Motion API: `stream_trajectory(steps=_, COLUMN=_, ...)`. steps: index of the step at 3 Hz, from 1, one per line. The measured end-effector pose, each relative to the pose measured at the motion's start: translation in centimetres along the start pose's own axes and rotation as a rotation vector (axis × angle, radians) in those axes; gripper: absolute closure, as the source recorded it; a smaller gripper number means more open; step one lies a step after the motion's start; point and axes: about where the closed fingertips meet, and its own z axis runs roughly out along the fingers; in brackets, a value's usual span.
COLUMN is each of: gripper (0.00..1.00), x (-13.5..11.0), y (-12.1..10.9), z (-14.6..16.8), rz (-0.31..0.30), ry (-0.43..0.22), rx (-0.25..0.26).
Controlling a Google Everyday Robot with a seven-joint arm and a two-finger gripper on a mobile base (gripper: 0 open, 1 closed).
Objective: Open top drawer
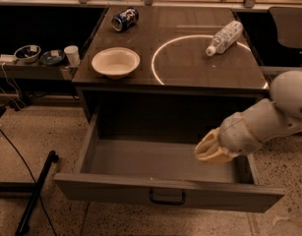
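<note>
The top drawer [140, 191] is a wide grey drawer with a small black centre pull handle [166, 198]. It stands pulled far out from under the table, and its inside shows bare. My gripper [205, 151] hangs over the right part of the drawer's inside, above its floor and apart from the handle. The pale arm reaches in from the right. No other drawers show.
On the table top [190, 68] lie a white bowl [115, 62], a tipped can [125, 19] and a plastic bottle [224, 37] on its side. A side shelf at left holds bowls and a cup [71, 54]. A black pole [35, 195] lies on the floor at left.
</note>
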Motion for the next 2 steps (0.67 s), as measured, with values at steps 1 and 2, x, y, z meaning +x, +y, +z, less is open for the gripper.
stream_trajectory(steps=1, gripper=0.81, x=-1.24, y=-1.4, z=-5.49, rz=0.02, ry=-0.135, rx=0.139)
stream_trajectory(steps=2, gripper=0.58, x=-1.6, y=-1.39, z=-5.52, rz=0.022, ry=-0.144, rx=0.138)
